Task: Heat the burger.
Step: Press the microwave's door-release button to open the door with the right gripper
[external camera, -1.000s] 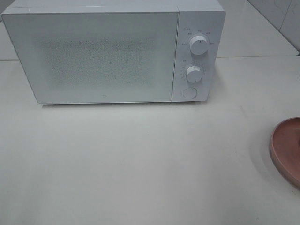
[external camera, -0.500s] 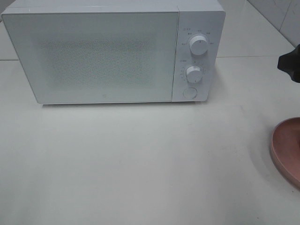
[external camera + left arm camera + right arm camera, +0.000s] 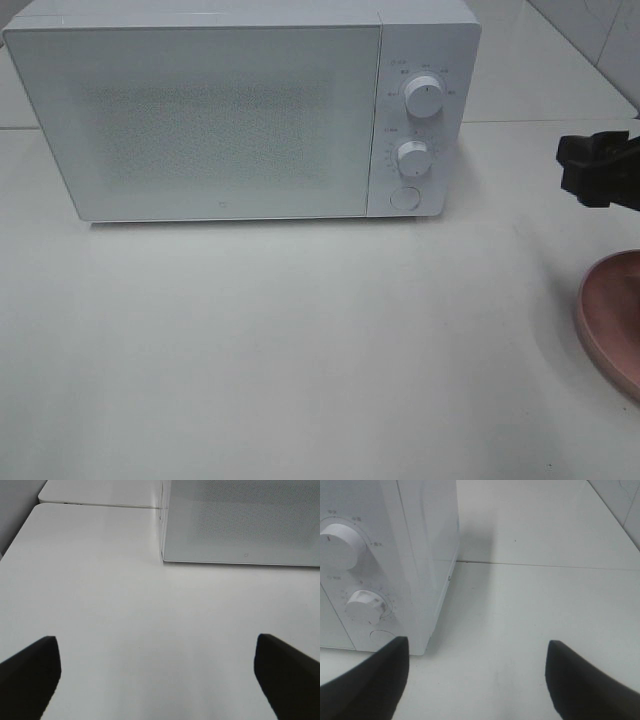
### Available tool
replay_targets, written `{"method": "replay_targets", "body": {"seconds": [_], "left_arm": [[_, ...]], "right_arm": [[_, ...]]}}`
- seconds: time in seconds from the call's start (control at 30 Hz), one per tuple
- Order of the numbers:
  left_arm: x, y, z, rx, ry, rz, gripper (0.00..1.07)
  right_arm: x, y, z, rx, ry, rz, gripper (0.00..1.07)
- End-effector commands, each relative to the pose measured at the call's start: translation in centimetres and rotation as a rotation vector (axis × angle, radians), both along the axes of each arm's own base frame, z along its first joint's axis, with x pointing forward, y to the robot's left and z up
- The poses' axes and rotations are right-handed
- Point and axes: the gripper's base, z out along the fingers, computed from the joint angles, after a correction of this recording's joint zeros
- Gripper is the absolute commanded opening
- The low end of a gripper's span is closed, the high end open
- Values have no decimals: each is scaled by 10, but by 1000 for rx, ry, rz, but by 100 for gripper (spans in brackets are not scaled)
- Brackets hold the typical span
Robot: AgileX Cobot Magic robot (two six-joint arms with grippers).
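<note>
1. Nearest the high camera lies the white worktop (image 3: 300,350). The burger shows in none of the views, so its place, its long axis and the way it faces cannot be told.
2. The left pincer (image 3: 157,677) appears only in its own wrist view. Its two dark fingers (image 3: 30,675) stand wide apart, released, with only worktop between them. It faces the lower front corner of the microwave (image 3: 240,520).
3. At the right edge of the high view a pink dish (image 3: 612,320) sits on the worktop. The frame cuts it, so only part of its rim and floor shows.
4. Beyond the dish the right pincer (image 3: 578,170) comes in from the right edge, black and mostly cut off. In its wrist view the jaws are spread and grasp nothing. It seems to hang above the worktop rather than touch it, though the angle makes this hard to judge. How the burger lies relative to either pincer cannot be told.
5. Farther back stands the white microwave, its speckled door (image 3: 200,120) shut. On the panel at the door's right sit an upper knob (image 3: 425,98), a lower knob (image 3: 412,157) and a round button (image 3: 404,197). The right pincer is well apart from this panel, off to its right, and points towards it.
6. Farthest, behind a seam in the worktop, a tiled wall (image 3: 600,30) fills the high view's top right corner.
</note>
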Motion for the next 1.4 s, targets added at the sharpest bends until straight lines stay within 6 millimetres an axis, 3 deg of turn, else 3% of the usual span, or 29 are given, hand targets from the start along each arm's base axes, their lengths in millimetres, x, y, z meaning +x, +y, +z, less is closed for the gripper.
{"method": "replay_targets", "body": {"seconds": [0.03,0.4,0.8,1.07,1.4], "left_arm": [[-3,0,0,-10,-34,-4,98],[-3,0,0,-10,-34,-4,98],[-3,0,0,-10,-34,-4,98],[-3,0,0,-10,-34,-4,98],[-3,0,0,-10,-29,-4,98]], "right_arm": [[1,13,-9,-32,-45,15,73],[2,49,-28,-36,-73,7,73],[-13,88,-52,-11,-67,-84,73],[-10,116,-59,-25,-47,-39,73],[-5,127,-65,-12,-13,-29,73]]}}
